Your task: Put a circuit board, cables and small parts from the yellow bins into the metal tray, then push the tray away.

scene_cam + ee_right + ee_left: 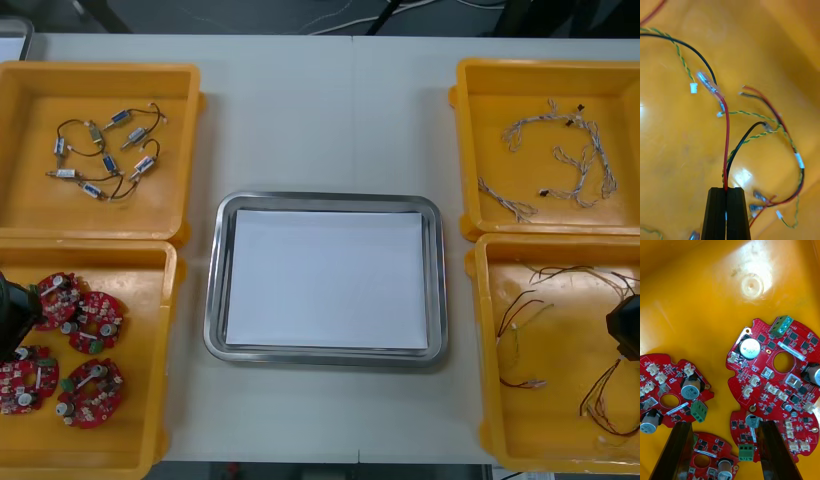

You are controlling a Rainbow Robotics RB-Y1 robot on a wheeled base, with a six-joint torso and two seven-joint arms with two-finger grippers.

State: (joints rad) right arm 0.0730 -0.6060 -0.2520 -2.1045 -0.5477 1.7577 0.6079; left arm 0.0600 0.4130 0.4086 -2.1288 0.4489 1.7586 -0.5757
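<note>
Several round red circuit boards (95, 320) lie in the near left yellow bin (150, 350). My left gripper (15, 310) hangs over them at the bin's left side. In the left wrist view it (724, 423) stands open, one board (711, 457) between its fingers and a larger board (771, 367) just beyond. My right gripper (625, 330) is down in the near right bin (500, 400). In the right wrist view it (726, 189) is shut on a red and black cable (727, 142) that rises from its fingertips. The metal tray (212, 300), white inside, sits between the bins.
The far left bin (190, 120) holds small metal parts (105, 150) on thin wires. In the far right bin (465, 130) lie pale twisted cables (560, 150). More loose cables (520, 320), including a green and yellow twisted one (752, 138), lie around my right gripper.
</note>
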